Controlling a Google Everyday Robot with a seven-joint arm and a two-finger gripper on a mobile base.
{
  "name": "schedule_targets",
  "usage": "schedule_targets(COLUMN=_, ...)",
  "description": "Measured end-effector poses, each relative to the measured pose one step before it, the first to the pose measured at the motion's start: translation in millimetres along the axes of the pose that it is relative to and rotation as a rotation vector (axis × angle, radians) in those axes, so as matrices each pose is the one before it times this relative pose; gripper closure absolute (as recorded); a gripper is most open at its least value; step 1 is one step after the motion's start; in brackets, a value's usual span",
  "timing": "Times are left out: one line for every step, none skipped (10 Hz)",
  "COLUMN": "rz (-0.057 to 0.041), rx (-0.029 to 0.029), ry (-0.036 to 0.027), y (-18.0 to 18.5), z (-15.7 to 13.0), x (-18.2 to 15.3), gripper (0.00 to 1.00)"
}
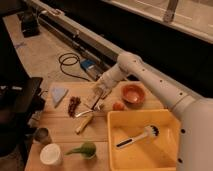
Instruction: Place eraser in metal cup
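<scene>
**A:** Where is the gripper [100, 94]?

**B:** High over the far part of the pale wooden table [57, 125], with its fingers clenched. The tan, wood-coloured oblong eraser [93, 103] lies right at the fingertips, just below them as the camera sees it. I cannot tell whether the fingers have hold of it or only press against it.

**A:** And the target?

**B:** The small dull grey cylindrical metal cup [41, 135] stands well apart from the gripper, down and to the left, near the table's edge. The white round tub [50, 154] sits just past it, further from the gripper, and could be mistaken for it.

**A:** How should this step be done well?

**B:** Prove the grip first. Check that the eraser stays in the fingers. If it doesn't, go back down to it, open the fingers, centre them across the narrow sides and close. Carry it high, because the yellow banana-shaped thing [84, 124] lies between the gripper and the cup.

**A:** The cup looks narrow.

**B:** It does, and I judge the eraser to be longer than the mouth is wide. Tip it end-down, centre it over the rim and lower it before letting go, or it may topple the cup.
</scene>
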Motion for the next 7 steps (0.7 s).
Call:
schedule_targets(rz=-0.01897, rx=-0.00836, ry=0.00434, y=-18.26, z=7.93, x=-9.13, gripper=1.00)
schedule_targets(rz=-0.01095, rx=-0.00955, ry=-0.00142, y=-13.12, z=7.85, x=-9.35, gripper=1.00)
schedule_targets(rz=0.00206, rx=-0.00176, ry=0.00296, y=1.27, z=-0.67, x=0.80, gripper=1.00)
schedule_targets(rz=0.00210, rx=0.00085, ry=0.00173, y=0.88, z=-1.15, x=0.84, gripper=1.00)
schedule_targets(rz=-0.00127, rx=-0.00043, ry=-0.00137, y=-0.66, z=0.83, x=-0.63, gripper=1.00)
schedule_targets(rz=-0.00105, rx=-0.00012, ry=-0.00077, y=-0.70, z=0.46, x=-0.41, gripper=1.00)
schedule_targets(rz=0.00188, rx=0.00017, ry=0.00094, y=1.24, z=-0.70, x=0.59, gripper=1.00)
